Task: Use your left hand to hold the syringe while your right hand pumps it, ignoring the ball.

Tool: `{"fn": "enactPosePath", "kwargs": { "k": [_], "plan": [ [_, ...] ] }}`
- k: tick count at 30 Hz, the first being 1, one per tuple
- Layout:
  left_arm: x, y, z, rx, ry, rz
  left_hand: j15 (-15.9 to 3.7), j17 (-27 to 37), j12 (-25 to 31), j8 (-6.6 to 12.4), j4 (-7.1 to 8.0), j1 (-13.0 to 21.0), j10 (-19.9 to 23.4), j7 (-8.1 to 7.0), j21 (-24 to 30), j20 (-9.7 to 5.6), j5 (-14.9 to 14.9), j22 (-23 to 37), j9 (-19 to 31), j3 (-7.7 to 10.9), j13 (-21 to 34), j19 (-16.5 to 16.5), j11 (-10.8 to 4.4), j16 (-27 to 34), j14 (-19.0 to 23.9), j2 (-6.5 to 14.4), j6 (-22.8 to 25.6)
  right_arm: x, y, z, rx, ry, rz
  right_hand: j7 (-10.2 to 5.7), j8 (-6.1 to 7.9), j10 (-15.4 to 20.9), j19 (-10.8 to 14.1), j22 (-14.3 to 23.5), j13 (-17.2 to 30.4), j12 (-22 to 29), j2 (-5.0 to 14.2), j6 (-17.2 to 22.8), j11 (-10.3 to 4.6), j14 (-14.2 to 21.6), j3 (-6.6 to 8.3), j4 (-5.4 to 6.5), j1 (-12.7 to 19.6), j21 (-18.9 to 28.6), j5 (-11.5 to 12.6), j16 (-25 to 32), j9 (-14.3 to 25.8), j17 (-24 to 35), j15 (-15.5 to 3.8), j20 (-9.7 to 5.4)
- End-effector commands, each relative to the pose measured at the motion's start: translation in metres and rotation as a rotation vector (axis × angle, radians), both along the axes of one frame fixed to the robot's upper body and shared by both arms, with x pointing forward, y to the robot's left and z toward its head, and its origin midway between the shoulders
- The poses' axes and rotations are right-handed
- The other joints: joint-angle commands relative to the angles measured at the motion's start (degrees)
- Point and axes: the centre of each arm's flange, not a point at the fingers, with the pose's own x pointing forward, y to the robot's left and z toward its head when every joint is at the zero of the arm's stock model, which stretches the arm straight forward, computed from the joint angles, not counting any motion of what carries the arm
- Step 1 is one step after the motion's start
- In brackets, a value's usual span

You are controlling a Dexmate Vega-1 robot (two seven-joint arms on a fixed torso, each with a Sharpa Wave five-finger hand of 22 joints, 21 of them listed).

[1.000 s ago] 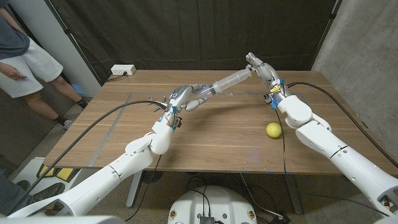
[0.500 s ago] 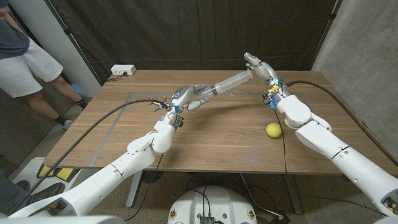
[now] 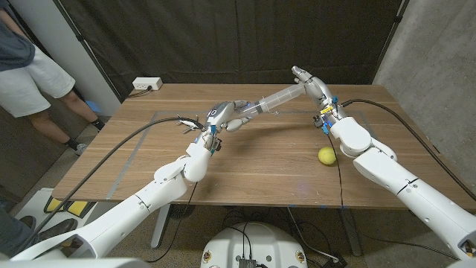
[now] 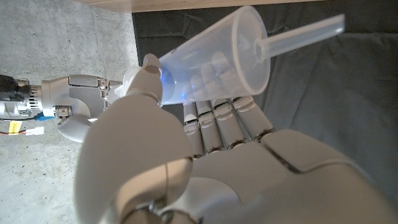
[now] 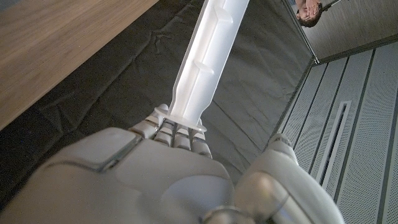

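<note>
Head view: we see the large clear plastic syringe (image 3: 269, 101) held in the air above the far half of the wooden table (image 3: 245, 167), slanting up from the robot's left toward its right. The left hand (image 3: 227, 115) wraps its fingers around the barrel's lower end; the open right hand (image 3: 311, 83) rests against the plunger end at the upper tip. A small yellow-green ball (image 3: 326, 155) lies on the table on the right side, just beside the right forearm and well apart from the syringe. A white power strip (image 3: 147, 84) sits at the table's far left corner, and a person in grey shorts (image 3: 33, 82) stands at the left edge of the picture. Left wrist view: we note the left hand (image 4: 205, 155) curled about the syringe's translucent barrel (image 4: 214, 62), thumb pressed on one side and fingers (image 4: 217, 121) on the other, with the narrow tip of the syringe sticking out past the barrel. The right hand and wrist (image 4: 74, 102) show beyond it. Right wrist view: the open right hand (image 5: 168, 171) rests against the base of the white ribbed plunger rod (image 5: 208, 56), which runs away from the fingers; the table edge shows beside it.
</note>
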Motion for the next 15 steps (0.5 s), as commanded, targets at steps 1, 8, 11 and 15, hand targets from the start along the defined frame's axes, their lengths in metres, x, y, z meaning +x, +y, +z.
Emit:
{"fn": "enactPosePath", "kwargs": {
  "k": [1,8,11,15],
  "plan": [
    [0.002,-0.0027,-0.0008,-0.007,0.006,-0.013,-5.27,0.2,0.1,0.18,8.16,0.4,3.7,-2.96,-0.1,-0.04,0.3,0.2,0.2,8.82,0.1,0.2,-3.42,0.1,2.9,1.4,5.8,-0.0016,0.0029,-0.0028,-0.013,0.01,-0.002,0.46,0.49,0.4,0.2,0.0,0.0,0.3,0.15,0.2,0.16,0.3,-0.14,0.23,-0.3,0.4,0.4,0.4,-0.1,0.2,0.1,-1.08],
    [0.0049,-0.0056,-0.0013,-0.016,0.015,-0.019,-5.29,0.2,0.0,0.02,8.19,0.3,3.7,-2.71,-0.1,-0.02,0.3,0.2,0.2,8.98,0.1,0.2,-3.57,0.0,2.8,1.3,5.7,-0.0003,0.0059,-0.0029,-0.026,0.017,-0.006,0.52,0.6,0.6,0.4,0.0,0.0,0.4,0.16,0.5,0.25,0.5,-0.18,0.21,-0.3,0.5,0.4,0.4,-0.1,0.1,0.05,-1.12],
    [0.0053,-0.0058,-0.0011,-0.022,0.018,-0.016,-5.29,0.2,0.0,-0.03,8.21,0.3,3.7,-2.78,-0.1,-0.02,0.3,0.2,0.2,9.05,0.1,0.2,-3.59,0.1,2.9,1.3,5.8,0.0,0.0069,-0.0029,-0.033,0.016,-0.019,0.54,0.62,0.6,0.4,0.0,0.0,0.4,0.19,0.5,0.2,0.5,-0.18,0.2,-0.3,0.5,0.4,0.4,-0.1,0.1,0.08,-1.05],
    [0.0056,-0.0058,0.0003,-0.029,0.016,-0.011,-5.18,0.2,-0.1,-0.1,8.22,0.3,3.7,-2.76,-0.2,-0.01,0.3,0.2,0.2,9.15,0.1,0.2,-3.43,0.0,2.8,1.3,5.8,0.0001,0.0082,-0.0033,-0.043,0.017,-0.045,0.49,0.62,0.7,0.4,0.0,0.0,0.4,0.21,0.5,0.11,0.5,-0.19,0.19,-0.3,0.5,0.4,0.4,-0.1,0.1,0.02,-1.06]
  ]
}}
